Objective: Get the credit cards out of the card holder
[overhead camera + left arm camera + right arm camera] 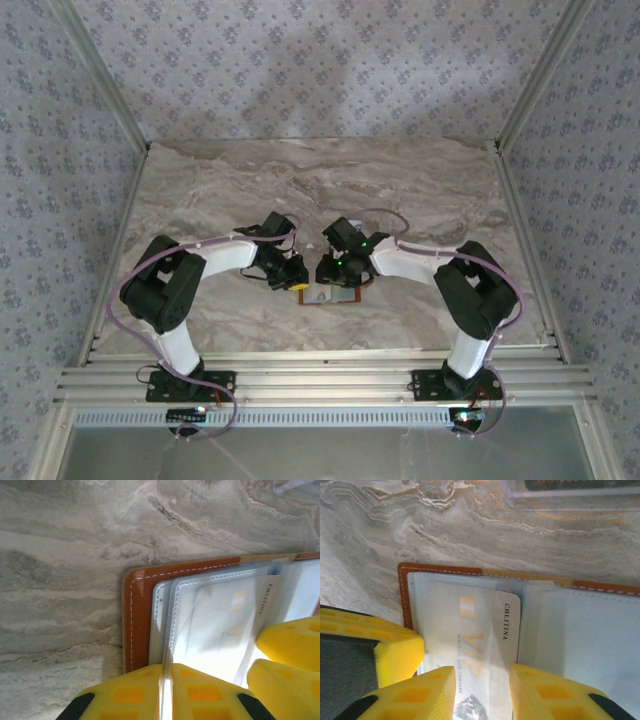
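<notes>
The card holder (405, 595) lies open on the marble table, orange-brown leather with clear sleeves inside; from above it sits between both arms (340, 295). A pale silvery credit card (480, 630) printed VIP lies in a sleeve, one end sticking out. My right gripper (482, 680) is open, its yellow fingers spread over that card. My left gripper (167, 667) is shut on the edge of a clear sleeve beside the leather border (137, 620). The same card (235, 615) shows through the plastic there. Both grippers meet over the holder (298, 284) (328, 272).
A clear tray (560, 497) rests on the table just beyond the card holder, something dark inside it. The right gripper's fingers (290, 650) crowd the left wrist view. Patterned walls close in the marble table (200, 190).
</notes>
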